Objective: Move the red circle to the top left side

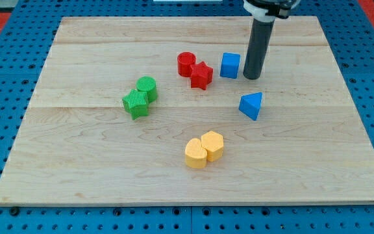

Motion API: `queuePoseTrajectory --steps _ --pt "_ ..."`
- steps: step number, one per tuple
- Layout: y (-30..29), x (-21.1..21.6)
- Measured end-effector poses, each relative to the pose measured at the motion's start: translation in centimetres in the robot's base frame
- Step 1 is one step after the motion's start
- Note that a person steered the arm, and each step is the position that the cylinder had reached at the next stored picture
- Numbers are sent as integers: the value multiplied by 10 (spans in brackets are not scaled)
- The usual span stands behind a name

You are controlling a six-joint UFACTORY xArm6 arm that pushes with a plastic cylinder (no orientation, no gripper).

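The red circle (186, 63) sits on the wooden board (76, 149) a little above the middle. It touches a red star (201, 75) at its lower right. My tip (252, 77) rests on the board to the right of a blue cube (230, 65), close to it, and well to the right of the red circle. The blue cube and the red star lie between my tip and the red circle.
A blue triangular block (251, 105) lies below my tip. A green cylinder (147, 87) and a green star-like block (136, 103) touch at the view's left of centre. Two yellow blocks (204, 149) touch near the bottom middle.
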State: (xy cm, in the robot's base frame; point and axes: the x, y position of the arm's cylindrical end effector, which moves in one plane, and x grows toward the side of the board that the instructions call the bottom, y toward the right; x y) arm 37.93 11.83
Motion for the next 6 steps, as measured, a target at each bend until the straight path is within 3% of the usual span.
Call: queuePoseTrajectory --steps 1,3,4,5,6 --pt "-79 -4" --pt "-183 -102" --pt "-235 -91" --pt "-218 -48" --pt "-287 -71"
